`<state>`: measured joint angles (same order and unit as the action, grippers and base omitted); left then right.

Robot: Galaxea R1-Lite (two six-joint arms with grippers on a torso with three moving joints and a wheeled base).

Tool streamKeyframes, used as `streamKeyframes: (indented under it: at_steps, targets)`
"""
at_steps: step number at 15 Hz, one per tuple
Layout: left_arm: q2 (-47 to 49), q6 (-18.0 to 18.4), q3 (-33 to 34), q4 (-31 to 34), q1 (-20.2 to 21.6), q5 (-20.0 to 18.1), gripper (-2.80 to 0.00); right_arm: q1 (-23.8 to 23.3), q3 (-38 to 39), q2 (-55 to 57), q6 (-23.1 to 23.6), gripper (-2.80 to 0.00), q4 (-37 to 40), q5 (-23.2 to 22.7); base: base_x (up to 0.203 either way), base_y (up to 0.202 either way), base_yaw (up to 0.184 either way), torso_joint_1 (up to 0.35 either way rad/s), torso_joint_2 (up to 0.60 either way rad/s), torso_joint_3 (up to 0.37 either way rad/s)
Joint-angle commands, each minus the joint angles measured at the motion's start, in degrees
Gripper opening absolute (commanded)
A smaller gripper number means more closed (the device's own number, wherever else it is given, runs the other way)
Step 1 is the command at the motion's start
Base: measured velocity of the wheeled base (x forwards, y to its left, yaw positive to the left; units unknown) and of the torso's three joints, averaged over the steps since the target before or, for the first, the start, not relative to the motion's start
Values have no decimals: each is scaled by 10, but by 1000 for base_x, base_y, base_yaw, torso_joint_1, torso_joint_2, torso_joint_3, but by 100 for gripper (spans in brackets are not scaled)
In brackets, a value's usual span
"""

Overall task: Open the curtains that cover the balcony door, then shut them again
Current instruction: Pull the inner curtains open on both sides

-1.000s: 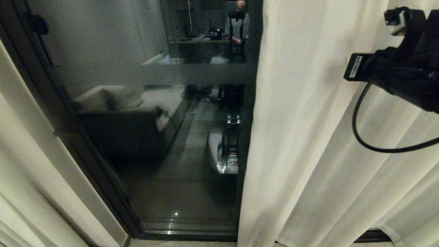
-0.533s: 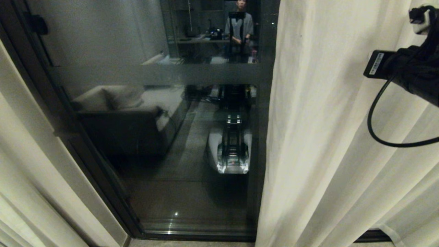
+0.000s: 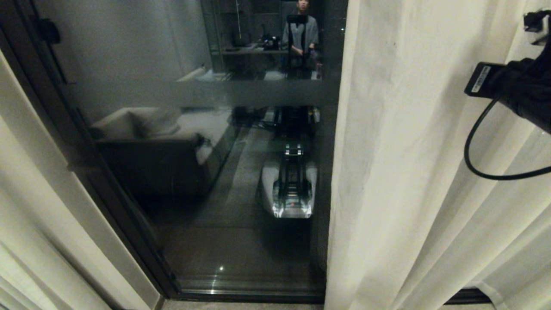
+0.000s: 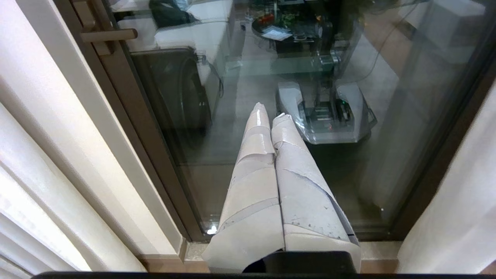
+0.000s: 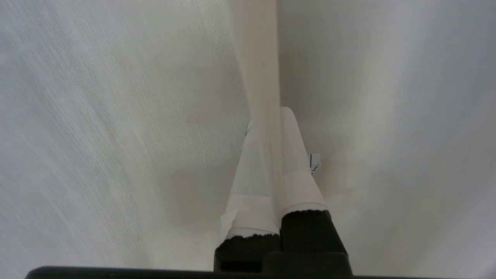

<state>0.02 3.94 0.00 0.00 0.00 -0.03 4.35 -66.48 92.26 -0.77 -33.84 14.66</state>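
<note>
- I see the right pincer (image 5: 267,116) clamped on a fold of the cream pleated fabric curtains (image 3: 409,172).
- The dark-framed glass balcony door (image 3: 206,172) lies exposed just beside it.
- Left pincer (image 4: 269,116): shut, empty, facing the glass.

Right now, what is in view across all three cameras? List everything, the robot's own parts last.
curtains: cream panels, one covering the right of the head view, another at the far left edge.
balcony door: one, dark frame, reflective glass with a frosted band, centre, uncovered.
reflections in the glass: sofa, robot base, a standing person.
right gripper: white taped fingers, shut on a fold of curtain; its black arm and cable at the head view's right edge.
left gripper: white taped fingers, shut, empty, pointing at the glass.
</note>
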Motion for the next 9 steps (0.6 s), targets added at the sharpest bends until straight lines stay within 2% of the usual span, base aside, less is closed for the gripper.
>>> streamKeyframes:
  at_steps: [1,3,9]
  targets:
    - [0,0,0,0,0,0,-280,-40,2,4,-1,-280,-2,-18,0,0,0,0,0,0]
    - [0,0,0,0,0,0,-280,-62,1,5,-1,-280,-2,-36,0,0,0,0,0,0]
    - [0,0,0,0,0,0,-280,-91,1,6,-10,-280,-2,-39,0,0,0,0,0,0]
